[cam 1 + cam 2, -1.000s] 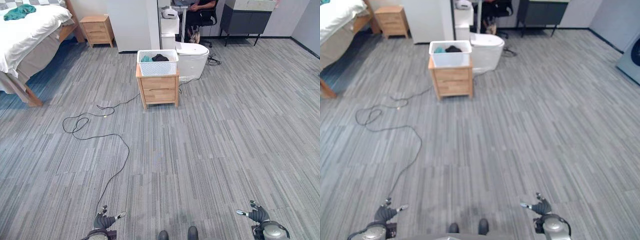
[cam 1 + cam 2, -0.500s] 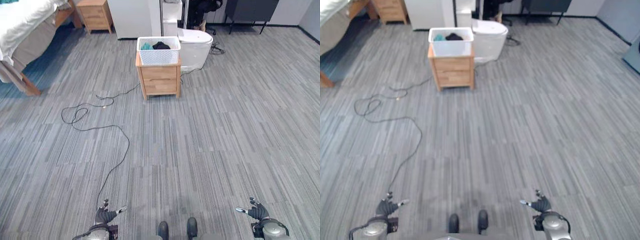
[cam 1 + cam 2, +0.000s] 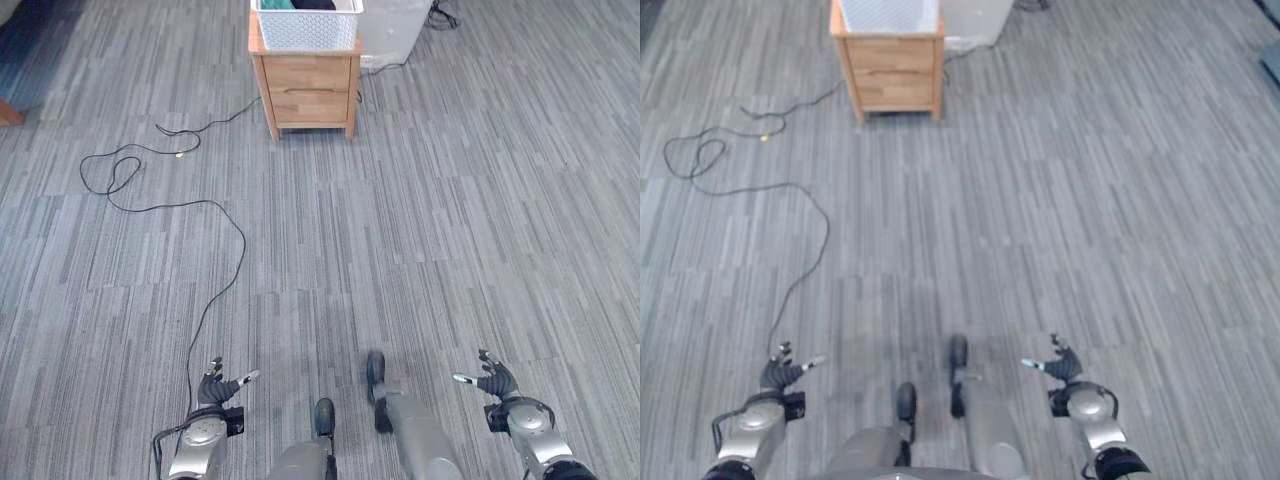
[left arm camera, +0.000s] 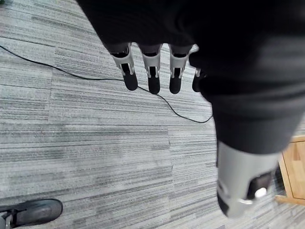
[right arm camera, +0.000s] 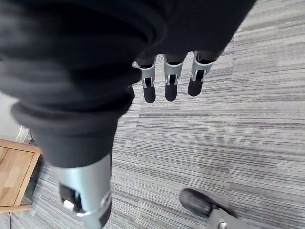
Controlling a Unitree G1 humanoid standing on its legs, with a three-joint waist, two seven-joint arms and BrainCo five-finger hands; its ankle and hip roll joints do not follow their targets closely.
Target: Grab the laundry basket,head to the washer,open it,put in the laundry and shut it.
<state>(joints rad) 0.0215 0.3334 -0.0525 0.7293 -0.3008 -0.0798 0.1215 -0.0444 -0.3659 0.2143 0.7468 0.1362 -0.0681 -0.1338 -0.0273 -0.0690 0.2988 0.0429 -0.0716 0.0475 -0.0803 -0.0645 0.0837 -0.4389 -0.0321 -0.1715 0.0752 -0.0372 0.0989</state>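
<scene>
While both arms hang low at the near edge of the head views, the left hand (image 3: 213, 383) holds nothing, its fingers (image 4: 150, 76) straight and slack above the grey striped carpet (image 3: 420, 230); the right hand (image 3: 493, 378) is likewise empty, its fingers (image 5: 167, 82) loosely extended over bare floor. No writing can be read on anything here. Well apart from both hands, far ahead and slightly to the robot's left, the laundry basket (image 3: 305, 22) sits on top of a small wooden nightstand (image 3: 306, 88); it is white, with finely perforated, lattice-like walls, and its upper part is cut off by the picture's edge. Dark clothing shows just inside its rim. Just beside the nightstand, on its right, stands a white rounded appliance (image 3: 392, 28).
</scene>
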